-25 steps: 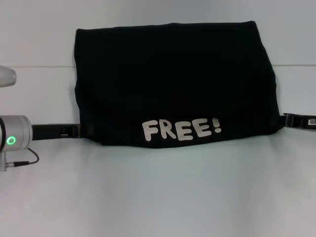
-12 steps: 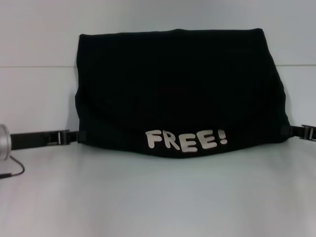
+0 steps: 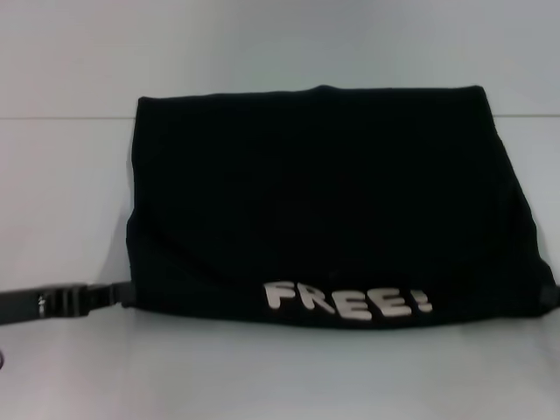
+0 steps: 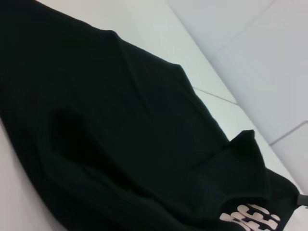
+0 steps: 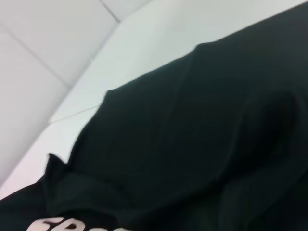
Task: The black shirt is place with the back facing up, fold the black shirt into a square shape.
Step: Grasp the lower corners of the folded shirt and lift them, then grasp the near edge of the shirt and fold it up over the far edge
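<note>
Nearest the robot is bare white table. Just beyond it runs the shirt's near edge, a folded-over band of cloth carrying pale block letters, "FREE!", reading upright from the head view and sitting right of the middle of that edge.

The left gripper comes in low from the left, a slim black finger reaching above the table to the shirt's near left corner, where its tip meets the cloth. Whether it pinches the cloth or only touches it, I cannot tell. The right gripper shows only as a dark sliver at the frame's right edge, at the shirt's near right corner; its grip cannot be made out either.

The shirt lies across the middle of the table as a wide, roughly rectangular dark mass, broader at the near edge than the far one. A curved fold line sweeps across it above the lettering. Its far edge is nearly straight, with a small bump near the middle, and overlaps a seam in the table top.

Both wrist views show soft folds and a raised corner of cloth beside the lettering. There are no containers here.
</note>
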`<state>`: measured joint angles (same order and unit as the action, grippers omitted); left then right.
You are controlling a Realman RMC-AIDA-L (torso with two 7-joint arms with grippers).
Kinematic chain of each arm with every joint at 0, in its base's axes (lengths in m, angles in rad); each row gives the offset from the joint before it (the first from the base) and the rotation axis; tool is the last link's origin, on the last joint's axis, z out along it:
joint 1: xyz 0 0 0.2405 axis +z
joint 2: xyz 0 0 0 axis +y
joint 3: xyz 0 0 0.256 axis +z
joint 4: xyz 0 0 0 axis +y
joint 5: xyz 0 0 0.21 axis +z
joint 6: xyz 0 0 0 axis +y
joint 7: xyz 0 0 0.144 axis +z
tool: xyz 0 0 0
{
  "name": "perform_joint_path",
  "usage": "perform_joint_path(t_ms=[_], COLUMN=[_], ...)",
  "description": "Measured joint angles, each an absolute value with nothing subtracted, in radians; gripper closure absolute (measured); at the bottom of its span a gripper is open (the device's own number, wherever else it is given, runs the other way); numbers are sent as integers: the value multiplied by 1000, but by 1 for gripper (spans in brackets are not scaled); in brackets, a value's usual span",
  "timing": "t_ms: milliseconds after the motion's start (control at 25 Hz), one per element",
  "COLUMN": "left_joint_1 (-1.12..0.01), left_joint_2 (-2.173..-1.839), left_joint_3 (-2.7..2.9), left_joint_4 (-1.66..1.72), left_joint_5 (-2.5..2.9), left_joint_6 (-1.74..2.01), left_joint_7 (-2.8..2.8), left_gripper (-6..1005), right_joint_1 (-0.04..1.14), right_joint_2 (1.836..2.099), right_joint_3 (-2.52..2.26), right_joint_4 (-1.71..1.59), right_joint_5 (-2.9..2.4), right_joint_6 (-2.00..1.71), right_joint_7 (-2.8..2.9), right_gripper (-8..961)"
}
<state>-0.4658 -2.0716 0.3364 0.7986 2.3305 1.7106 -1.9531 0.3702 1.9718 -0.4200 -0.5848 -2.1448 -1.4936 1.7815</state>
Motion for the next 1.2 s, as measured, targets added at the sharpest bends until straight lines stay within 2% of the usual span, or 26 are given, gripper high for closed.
perform_joint_path(t_ms=[520, 1200], left_joint_1=[-383, -355], left_joint_2=[-2065, -2065], left_joint_3=[290, 202], left_joint_4=[845, 860], left_joint_5=[2340, 2381], left_joint_6=[1944, 1998], left_joint_7=[-1894, -1852], left_gripper=[997, 998], right_joint_1=[233, 230], right_joint_2=[1970, 1962], right_joint_3=[-396, -350], right_joint_4=[-584, -584], right_joint_5=[-2156, -2202], right_joint_6=[-1725, -1773], right_joint_7=[1605, 1572], right_gripper=[898, 892])
